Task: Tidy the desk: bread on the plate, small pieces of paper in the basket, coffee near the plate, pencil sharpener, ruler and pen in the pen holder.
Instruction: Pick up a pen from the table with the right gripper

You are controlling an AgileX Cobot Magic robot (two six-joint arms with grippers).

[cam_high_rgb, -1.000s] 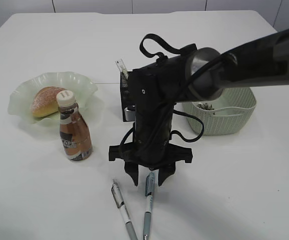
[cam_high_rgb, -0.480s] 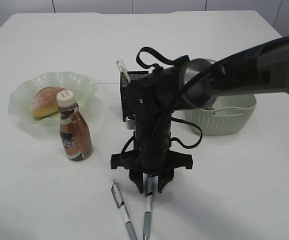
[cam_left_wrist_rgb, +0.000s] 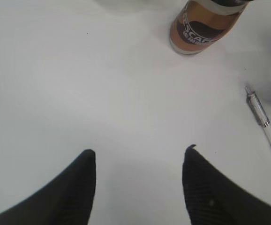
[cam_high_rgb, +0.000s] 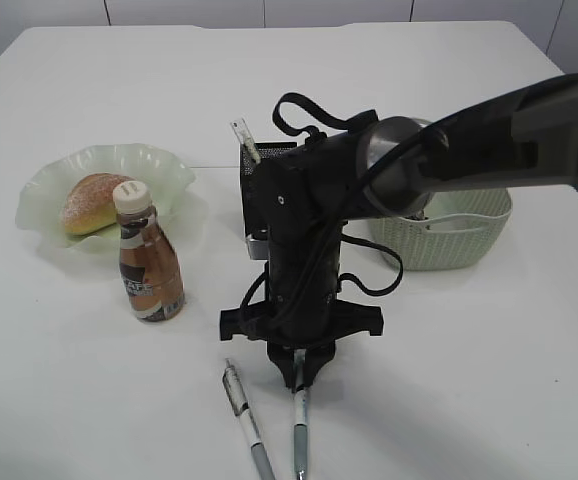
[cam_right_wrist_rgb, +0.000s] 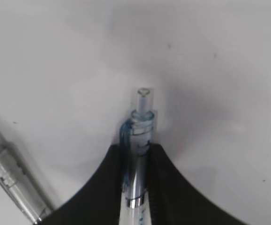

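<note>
My right gripper [cam_high_rgb: 297, 374] reaches across the middle of the table and is shut on the upper end of a clear pen with a blue clip [cam_right_wrist_rgb: 140, 125], which lies on the table [cam_high_rgb: 297, 425]. A second pen [cam_high_rgb: 247, 418] lies just left of it and also shows in the right wrist view [cam_right_wrist_rgb: 8, 182]. The black mesh pen holder [cam_high_rgb: 259, 185], with a ruler [cam_high_rgb: 243, 137] sticking out, stands behind the arm. Bread [cam_high_rgb: 93, 201] is on the green wavy plate [cam_high_rgb: 164, 170], and the coffee bottle [cam_high_rgb: 149, 266] stands in front of the plate. My left gripper [cam_left_wrist_rgb: 140, 151] is open and empty over bare table.
A pale green basket [cam_high_rgb: 449, 240] with paper scraps stands at the right, partly hidden by the arm. A small grey thing [cam_high_rgb: 256, 240] sits at the holder's foot. The left wrist view shows the coffee bottle [cam_left_wrist_rgb: 203, 23] and a pen [cam_left_wrist_rgb: 266, 132].
My right gripper has come down over the blue-clip pen and closed from open onto it. The other things have not moved.
</note>
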